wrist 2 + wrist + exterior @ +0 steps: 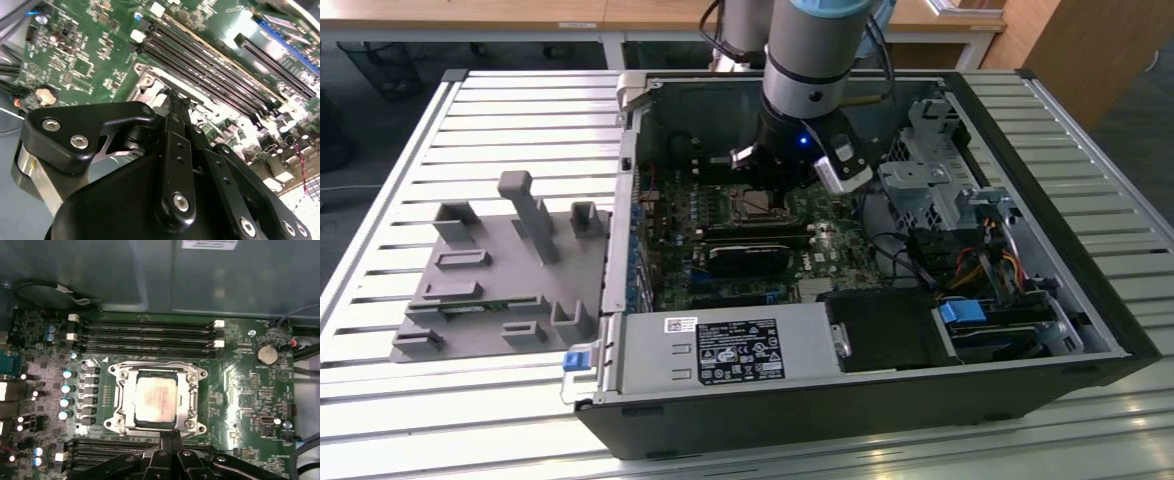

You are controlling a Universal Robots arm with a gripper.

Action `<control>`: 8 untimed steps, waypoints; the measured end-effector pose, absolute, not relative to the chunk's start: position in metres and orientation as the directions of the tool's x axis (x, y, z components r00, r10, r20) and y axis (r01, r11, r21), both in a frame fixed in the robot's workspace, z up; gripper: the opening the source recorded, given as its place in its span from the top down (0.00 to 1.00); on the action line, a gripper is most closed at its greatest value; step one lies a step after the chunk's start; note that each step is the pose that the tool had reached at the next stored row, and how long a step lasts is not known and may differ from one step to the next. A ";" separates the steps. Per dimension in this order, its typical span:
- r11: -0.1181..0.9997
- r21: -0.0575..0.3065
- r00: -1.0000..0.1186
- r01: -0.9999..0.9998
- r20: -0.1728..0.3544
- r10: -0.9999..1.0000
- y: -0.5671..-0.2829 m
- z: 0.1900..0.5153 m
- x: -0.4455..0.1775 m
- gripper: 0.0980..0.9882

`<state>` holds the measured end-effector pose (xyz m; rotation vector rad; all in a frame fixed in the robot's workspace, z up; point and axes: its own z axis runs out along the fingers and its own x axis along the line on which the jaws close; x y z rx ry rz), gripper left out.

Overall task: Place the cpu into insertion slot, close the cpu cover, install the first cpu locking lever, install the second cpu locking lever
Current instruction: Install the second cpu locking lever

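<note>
The cpu point(155, 399) lies flat in the insertion slot point(750, 205), its silver-tan face up. The cpu cover point(189, 396) lies down around it as a silver frame, with the chip showing through the cut-out. My gripper point(172, 436) stands at the socket's edge with its black fingers pressed together, tips touching or just above the frame's rim. In the second wrist view the gripper point(174, 95) points at a silver corner of the socket. I cannot tell whether a locking lever sits between the fingertips. In the exterior view the gripper point(774, 190) hangs over the socket inside the open computer case.
Long black memory slots point(145, 332) run on both sides of the socket. A row of capacitors point(66, 387) and a coin battery point(266, 354) stand nearby. The case holds a power supply point(720, 350) and a drive cage point(927, 190). A grey fixture point(494, 270) sits on the slatted table.
</note>
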<state>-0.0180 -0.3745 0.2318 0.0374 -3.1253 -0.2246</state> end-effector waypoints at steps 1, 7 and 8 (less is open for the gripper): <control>0.989 0.143 -1.000 -0.023 0.006 -0.024 -0.375 0.232 -0.021 0.99; 0.989 0.143 -1.000 -0.023 0.006 -0.024 -0.378 0.231 -0.032 0.99; 0.989 0.143 -1.000 -0.023 0.006 -0.024 -0.378 0.231 -0.034 0.99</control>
